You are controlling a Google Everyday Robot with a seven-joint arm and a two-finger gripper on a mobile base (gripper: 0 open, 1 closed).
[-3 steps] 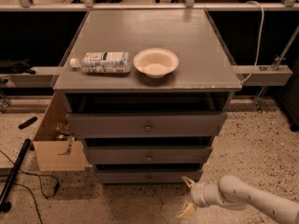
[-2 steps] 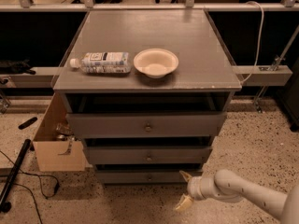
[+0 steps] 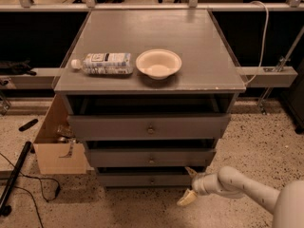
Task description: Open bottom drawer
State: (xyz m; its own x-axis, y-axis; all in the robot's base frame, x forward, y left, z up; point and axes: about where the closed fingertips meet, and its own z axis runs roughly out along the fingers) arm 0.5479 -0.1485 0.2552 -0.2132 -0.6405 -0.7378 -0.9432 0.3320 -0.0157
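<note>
Grey-painted bottom drawer [image 3: 137, 179], lowest of three in the cabinet [image 3: 199, 42], small round knob at centre. Gripper [image 3: 189, 185] low by its right end, fingers spread apart, holding nothing. On the top: bottle [image 3: 102, 63] lying flat, just beside a cream bowl [image 3: 158, 63].

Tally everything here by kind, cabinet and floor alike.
Grey drawers: 3 - top drawer, middle drawer, bottom drawer
Water bottle: 1
Bowl: 1
Cardboard box: 1
End effector: 1, open, low beside the bottom drawer's right end
Total: 7
</note>
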